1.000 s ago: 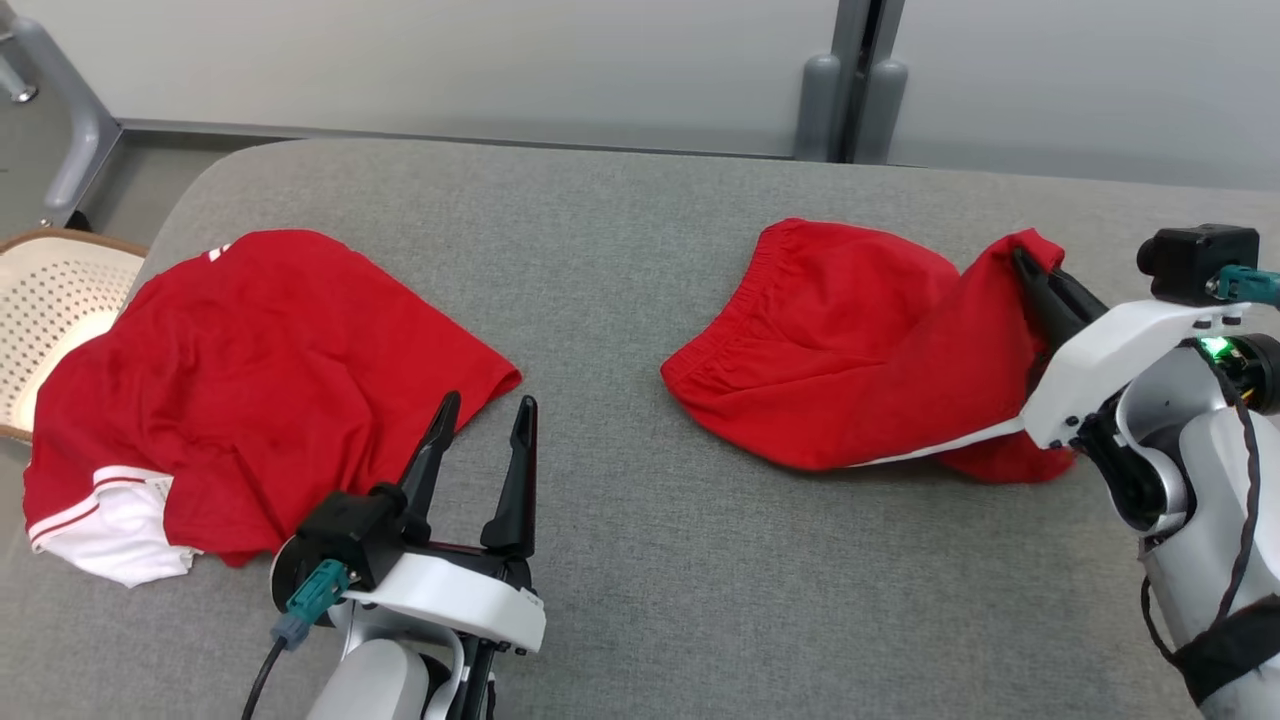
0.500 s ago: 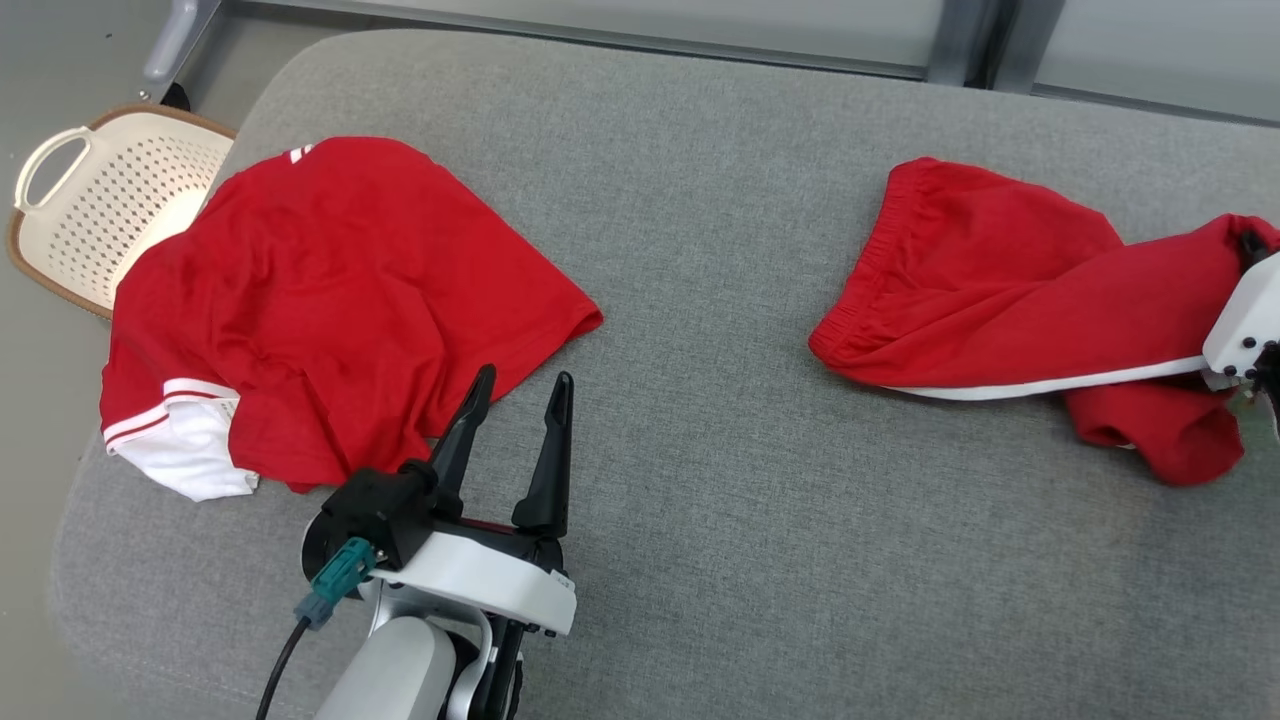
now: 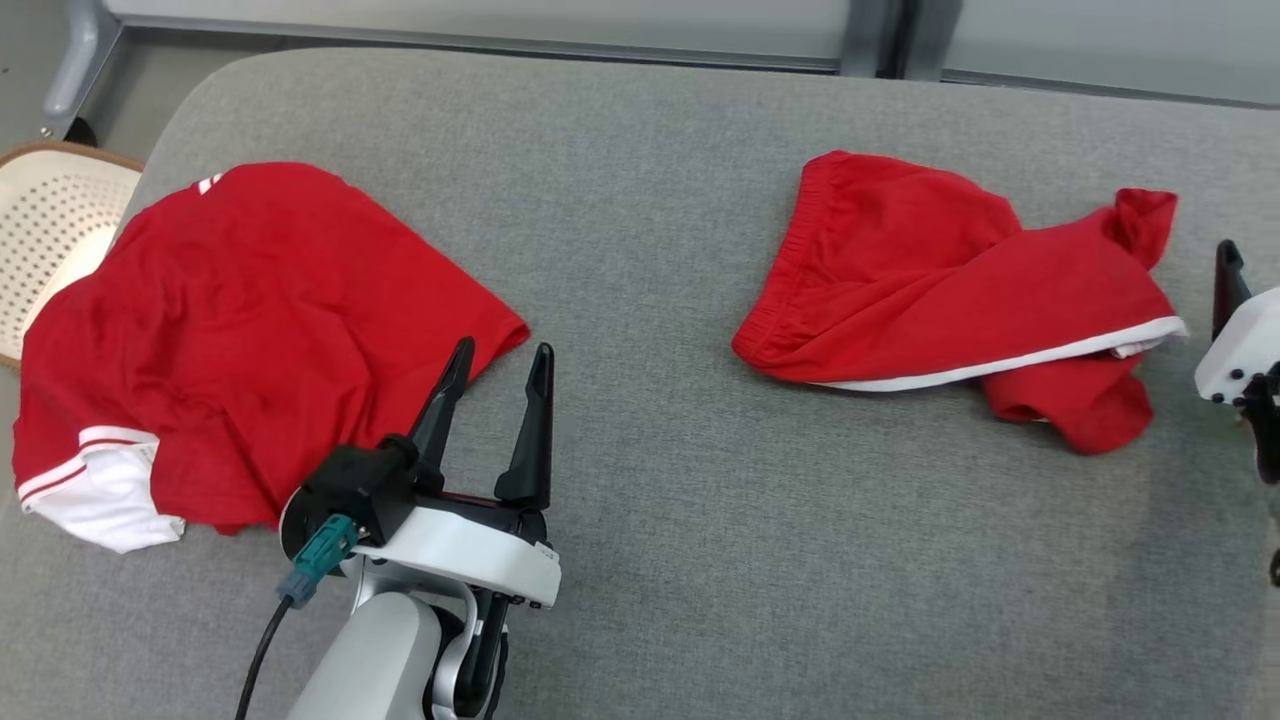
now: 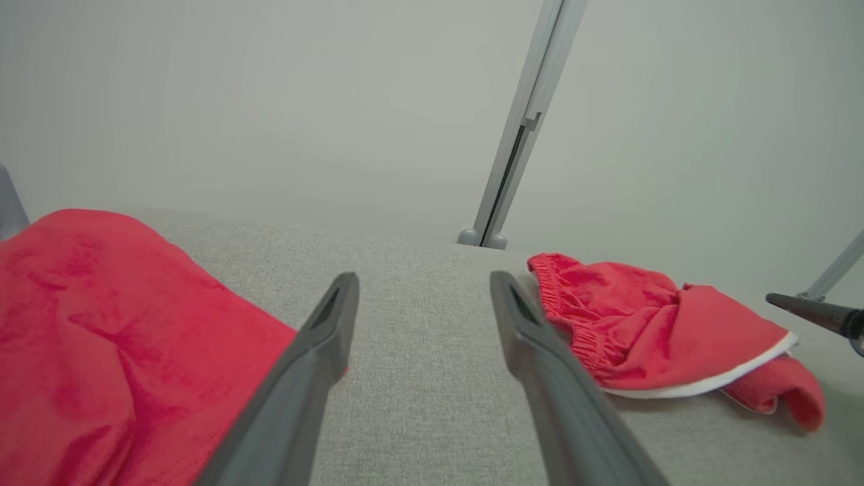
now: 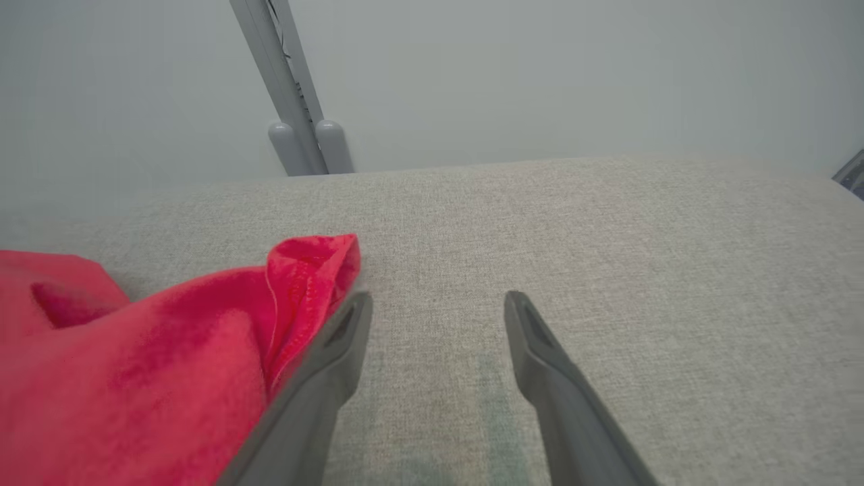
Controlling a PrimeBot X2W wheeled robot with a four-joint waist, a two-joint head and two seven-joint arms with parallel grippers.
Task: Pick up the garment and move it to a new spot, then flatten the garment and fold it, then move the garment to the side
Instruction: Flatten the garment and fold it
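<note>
Crumpled red shorts (image 3: 930, 290) with a white hem stripe lie on the right of the grey padded surface (image 3: 650, 480), also seen in the left wrist view (image 4: 628, 331). My right gripper (image 5: 439, 297) is open just right of them, its left finger beside a raised red corner (image 5: 317, 270) and nothing between the jaws. One of its dark fingers (image 3: 1226, 285) shows at the head view's right edge. My left gripper (image 3: 504, 348) stands open over bare surface in the head view and in its own wrist view (image 4: 424, 278), at the edge of a red shirt (image 3: 230, 340).
The red shirt with a white sleeve (image 3: 100, 500) covers the left part of the surface. A cream perforated basket (image 3: 45, 240) sits off the left edge. Grey metal posts (image 3: 875, 30) and a pale wall stand behind. Bare grey surface lies between the two garments.
My right gripper has let go of the shorts' corner and drawn back to the right; the shorts now lie slack on the surface. The head camera has shifted. The left gripper stays open.
</note>
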